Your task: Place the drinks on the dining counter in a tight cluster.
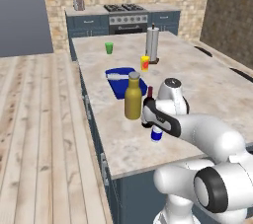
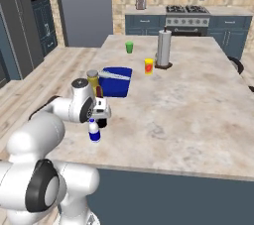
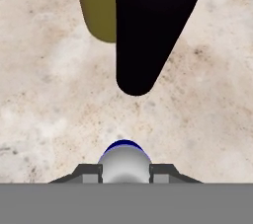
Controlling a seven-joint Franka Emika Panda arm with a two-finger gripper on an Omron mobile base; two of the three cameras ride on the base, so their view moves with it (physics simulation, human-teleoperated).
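My gripper is shut on the white upper part of the small blue-labelled bottle, which hangs upright at or just over the dining counter near its front edge. In the left base view the small bottle shows below my gripper. Right beside it stand the dark wine bottle with its red top and the tall mustard-yellow bottle. From the right base view, my gripper tops the small bottle, and my hand partly covers the wine bottle and the mustard bottle.
A blue tub with a white item lies just behind the bottles. Farther back are a small yellow cup, a paper towel roll and a green cup. The counter's left edge runs close to the mustard bottle.
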